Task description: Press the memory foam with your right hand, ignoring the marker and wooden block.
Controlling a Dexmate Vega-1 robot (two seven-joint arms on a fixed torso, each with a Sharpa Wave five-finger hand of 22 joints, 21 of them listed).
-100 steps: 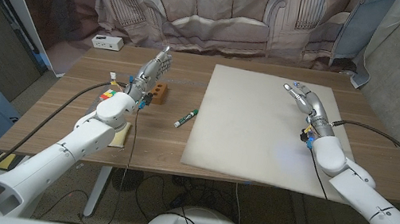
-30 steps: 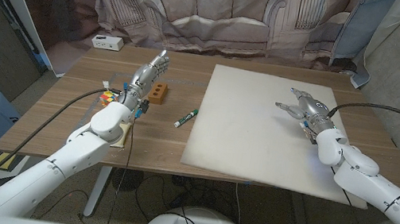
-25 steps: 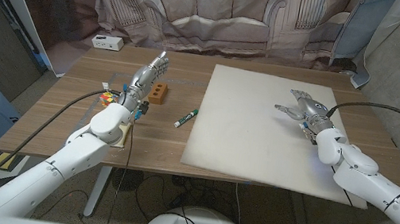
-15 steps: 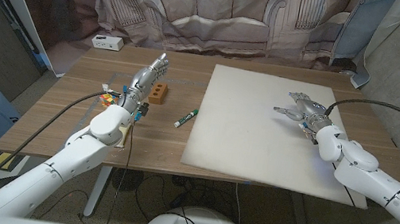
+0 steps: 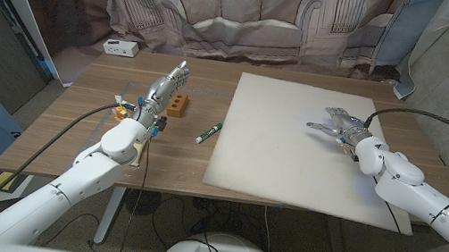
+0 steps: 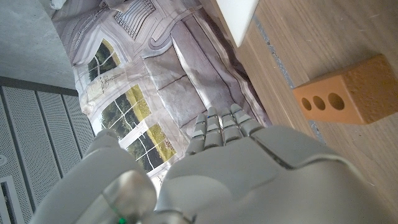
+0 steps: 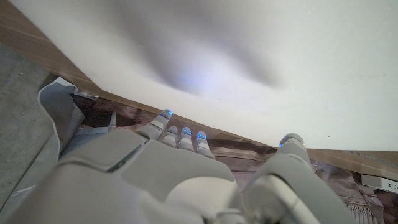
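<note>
The right hand (image 5: 340,123) is out over the upper right part of the memory foam (image 5: 283,153), fingers spread and holding nothing; whether the fingertips touch the sheet I cannot tell. In the right wrist view, the fingertips (image 7: 185,132) glow blue over the pale foam, a soft shadow beneath. The foam is one big white slab right of centre on the wooden table (image 5: 165,157). The left hand (image 5: 165,88), upper left of centre, has straight fingers, grasping nothing, just beside one wooden block (image 5: 177,104) with three holes. One green marker (image 5: 209,132) lies between block and foam; its label is too small to read.
</note>
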